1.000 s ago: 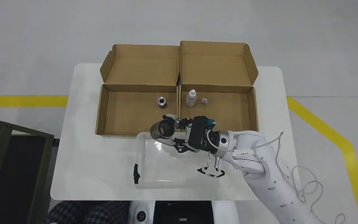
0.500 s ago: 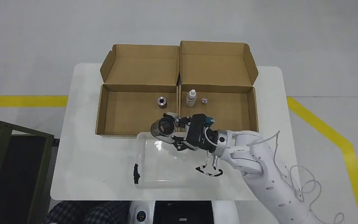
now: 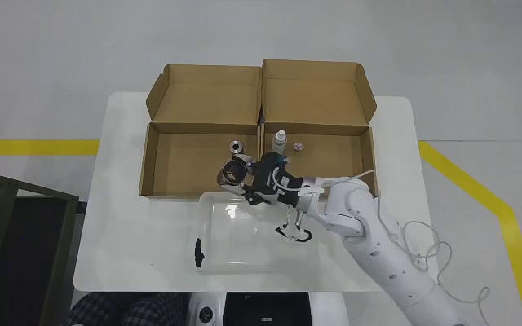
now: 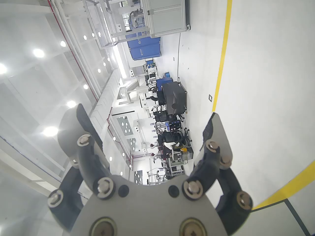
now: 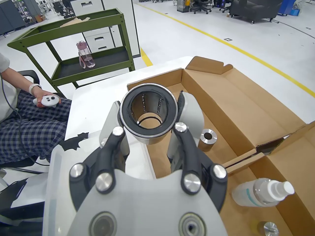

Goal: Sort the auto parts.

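Nearest, on the white table (image 3: 122,244), a clear plastic bin (image 3: 236,244) with a small black piece (image 3: 198,251) at its rim; cannot tell what it is. Just past the far rim of this bin, the right gripper (image 3: 239,173), closed firmly on a linear bearing (image 5: 157,104), with one finger on each side of its steel shell. Holds the bearing in the air, roughly upright, over the near wall of the left cardboard box (image 3: 179,163), close to the wall shared with the right cardboard box (image 3: 334,163). A little farther, on the floor of the left cardboard box, a small metal bushing (image 5: 208,136), upright and apart from the bearing. Beyond the shared wall, in the right cardboard box, a white spray bottle (image 5: 260,191) standing upright, and near it a small metal cap (image 3: 298,147). Farthest, both box lids, folded back and open. Elsewhere, the left gripper (image 4: 146,114), raised and pointing away from the table, fingers spread wide and holding nothing.

Looks like the carrying step: bearing lifted and at the edge of the left cardboard box, not yet put down. Probably calls next for a short move past the near wall, then a lowering to the cardboard floor beside the bushing before opening the fingers. Better to release low, to avoid rolling or a knock against the bushing.
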